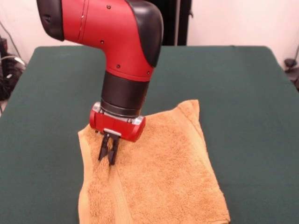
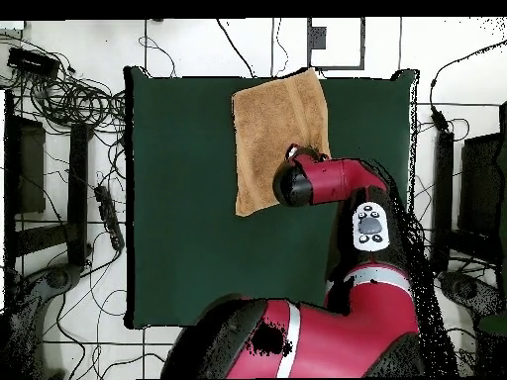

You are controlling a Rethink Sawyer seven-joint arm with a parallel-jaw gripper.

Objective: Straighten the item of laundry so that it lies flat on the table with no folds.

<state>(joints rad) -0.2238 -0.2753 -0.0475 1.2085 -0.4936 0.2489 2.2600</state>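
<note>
One towel [image 1: 163, 172] spread on green table [image 1: 56, 93], claw [image 1: 108, 156] nearly pressed together, tips touching its left part.

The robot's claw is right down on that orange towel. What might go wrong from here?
The gripper sits on the towel with its fingers nearly together, so it may pinch only a thin ridge of cloth and slip off. The towel lies at the table edge in the overhead view, so a pull that way might drag it off. A crease runs below the gripper; a short tug may leave it.
</note>
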